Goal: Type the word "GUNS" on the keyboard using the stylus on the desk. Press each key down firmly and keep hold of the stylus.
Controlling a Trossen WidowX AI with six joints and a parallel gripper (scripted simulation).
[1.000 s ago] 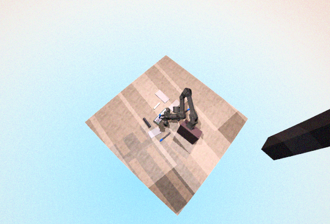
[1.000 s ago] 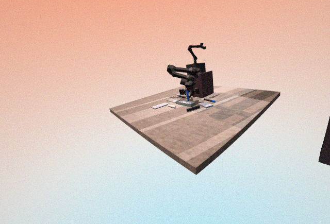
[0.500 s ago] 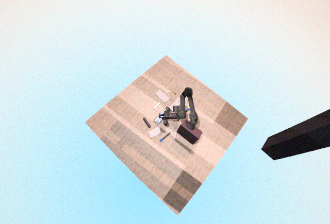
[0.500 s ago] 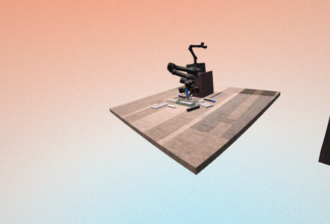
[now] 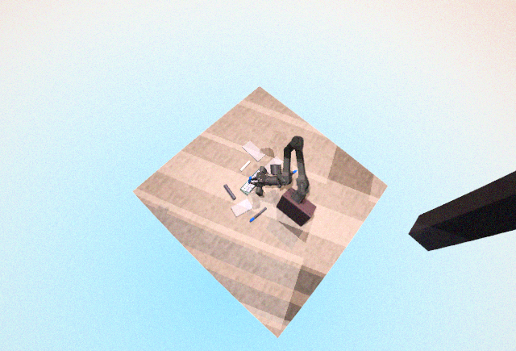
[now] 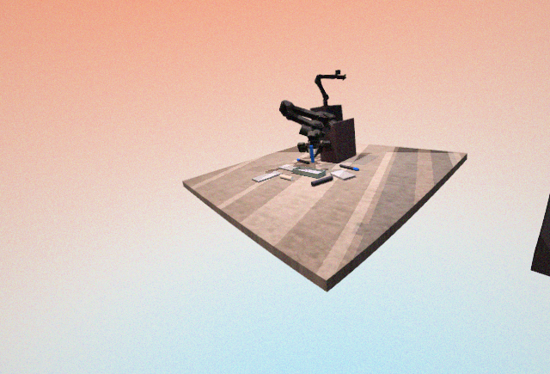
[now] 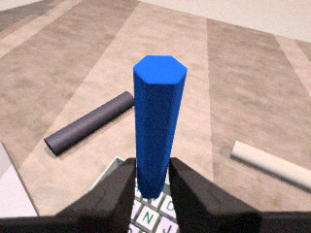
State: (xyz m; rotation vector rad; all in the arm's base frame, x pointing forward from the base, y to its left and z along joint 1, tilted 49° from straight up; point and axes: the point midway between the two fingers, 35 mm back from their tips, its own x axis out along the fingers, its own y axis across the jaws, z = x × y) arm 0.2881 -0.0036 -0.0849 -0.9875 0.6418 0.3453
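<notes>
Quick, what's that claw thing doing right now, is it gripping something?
Gripper: fingers closed on the blue stylus, held upright over the keyboard.
</notes>
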